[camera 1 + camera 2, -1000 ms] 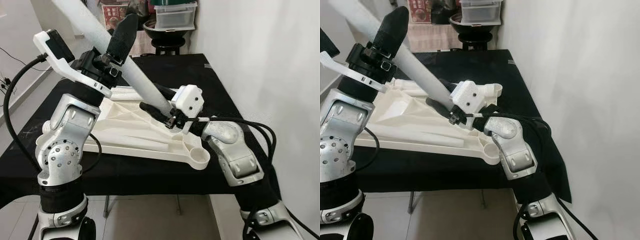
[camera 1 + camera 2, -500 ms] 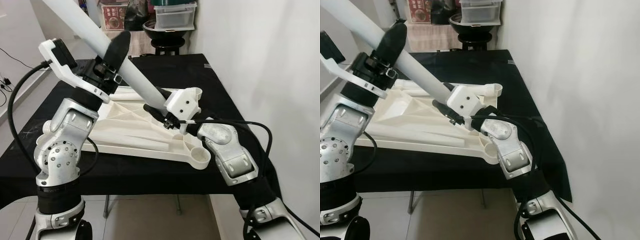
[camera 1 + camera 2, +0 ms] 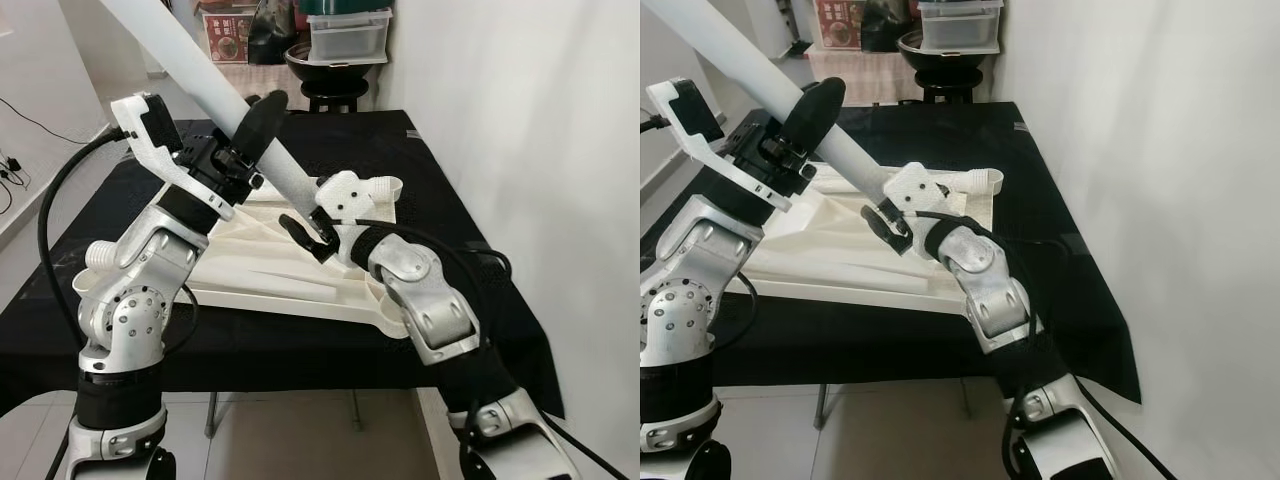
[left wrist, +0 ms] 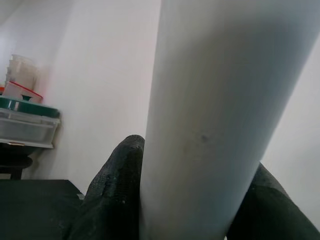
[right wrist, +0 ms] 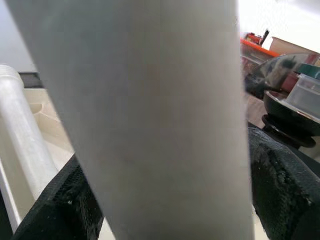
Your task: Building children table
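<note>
Your left gripper [image 3: 255, 135] clenches and your right gripper [image 3: 305, 232] sits open around the white leg [image 3: 200, 65], which slants above the upturned tabletop [image 3: 270, 265] lying on the black table [image 3: 330, 130].

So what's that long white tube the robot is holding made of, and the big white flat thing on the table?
The table leg looks like matte white plastic: smooth, evenly coloured, with a dull sheen. The upside-down tabletop also looks like moulded plastic, with raised ribs and round corner sockets cast in. It lies on a black cloth, soft-looking fabric draping over the edge.
</note>
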`<state>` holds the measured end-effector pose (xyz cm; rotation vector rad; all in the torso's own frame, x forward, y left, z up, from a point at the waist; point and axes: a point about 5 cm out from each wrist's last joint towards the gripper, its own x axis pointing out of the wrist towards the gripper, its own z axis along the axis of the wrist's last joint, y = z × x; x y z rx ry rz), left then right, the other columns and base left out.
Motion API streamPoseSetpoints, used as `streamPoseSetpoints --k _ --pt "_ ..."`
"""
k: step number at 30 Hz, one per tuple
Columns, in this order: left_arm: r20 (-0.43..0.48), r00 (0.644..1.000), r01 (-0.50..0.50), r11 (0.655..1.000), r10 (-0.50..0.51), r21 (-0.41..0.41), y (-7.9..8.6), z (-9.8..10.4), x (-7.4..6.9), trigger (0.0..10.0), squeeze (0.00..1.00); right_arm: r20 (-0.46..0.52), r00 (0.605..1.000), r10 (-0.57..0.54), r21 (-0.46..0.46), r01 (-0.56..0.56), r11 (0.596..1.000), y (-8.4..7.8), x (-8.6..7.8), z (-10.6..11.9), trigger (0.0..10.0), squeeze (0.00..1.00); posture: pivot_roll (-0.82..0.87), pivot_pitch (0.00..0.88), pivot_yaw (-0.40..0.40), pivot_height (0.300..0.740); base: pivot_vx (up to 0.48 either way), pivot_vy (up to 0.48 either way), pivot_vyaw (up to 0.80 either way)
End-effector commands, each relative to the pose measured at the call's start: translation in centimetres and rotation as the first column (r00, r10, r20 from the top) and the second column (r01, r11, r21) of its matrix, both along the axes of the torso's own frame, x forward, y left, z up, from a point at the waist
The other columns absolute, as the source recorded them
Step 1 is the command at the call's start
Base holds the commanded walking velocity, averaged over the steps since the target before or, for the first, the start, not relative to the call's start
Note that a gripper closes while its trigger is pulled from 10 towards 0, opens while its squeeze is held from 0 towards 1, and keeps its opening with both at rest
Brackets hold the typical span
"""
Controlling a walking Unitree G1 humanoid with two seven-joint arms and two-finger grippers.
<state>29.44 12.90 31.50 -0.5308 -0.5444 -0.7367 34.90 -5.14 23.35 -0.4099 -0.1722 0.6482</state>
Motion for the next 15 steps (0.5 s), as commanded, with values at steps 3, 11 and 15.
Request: streamPoseSetpoints --k 3,11,15 --pt "0.070 0.966 0.247 0.969 -0.248 0.025 -3.9 0.5 -1.4 0.0 0.00 -0.030 0.999 0.037 -0.040 -0.038 0.998 1.6 -0.1 -0.3 2.7 0.00 -0.03 0.004 0.027 0.740 0.000 0.000 0.00" --pt "0.080 0.961 0.264 0.964 -0.265 0.028 -4.5 0.6 -1.3 0.0 0.00 -0.071 0.997 -0.025 -0.133 0.016 0.991 1.1 0.3 -0.9 0.0 0.00 -0.04 0.004 0.029 0.740 0.000 0.000 0.00" --pt "0.085 0.957 0.277 0.960 -0.279 0.032 -5.0 0.6 -1.4 0.0 0.00 -0.067 0.996 -0.054 -0.129 0.045 0.991 0.8 0.5 -0.7 0.0 0.00 -0.04 0.004 0.032 0.740 0.000 0.000 0.00"
